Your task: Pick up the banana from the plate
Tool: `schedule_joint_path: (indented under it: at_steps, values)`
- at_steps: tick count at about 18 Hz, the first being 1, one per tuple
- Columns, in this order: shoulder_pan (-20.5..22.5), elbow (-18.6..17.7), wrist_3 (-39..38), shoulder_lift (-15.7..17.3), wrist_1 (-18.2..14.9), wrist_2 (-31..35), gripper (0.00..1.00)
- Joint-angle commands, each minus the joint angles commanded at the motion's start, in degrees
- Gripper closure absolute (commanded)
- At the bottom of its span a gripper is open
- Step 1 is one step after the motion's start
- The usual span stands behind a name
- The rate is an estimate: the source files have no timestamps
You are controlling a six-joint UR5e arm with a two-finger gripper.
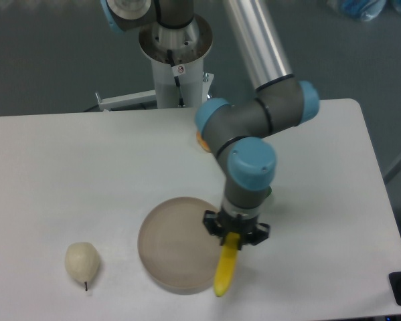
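The yellow banana (pixel 225 273) hangs from my gripper (pixel 233 238), which is shut on its upper end. It points down and slightly left, with its lower tip over the right rim of the plate (pixel 177 244). The round beige plate is bare inside. My gripper stands just past the plate's right edge, and the fingers show plainly below the blue wrist.
A pale cream pear (pixel 82 263) lies on the white table to the left of the plate. A bit of an orange object (pixel 201 142) shows behind the arm's elbow. The table's front edge runs close below the plate.
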Motion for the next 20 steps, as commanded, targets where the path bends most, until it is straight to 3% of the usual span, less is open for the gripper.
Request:
schedule_joint_path:
  at_steps: [3,5,9,13,20]
  values:
    - [2.7,5.2,10.6,-0.3,-8.8,2.5,1.0]
    - [4.4,6.7,17.6,-0.6,-10.8,3.3,1.0]
    - [7.4,6.9,31.6,-1.1,-10.8,3.3,1.0]
    - [9.8,7.0,40.3,-2.9,-10.5,4.2,1.0]
    - [10.5,6.8,41.8,-3.8,-9.8,4.6,1.0]
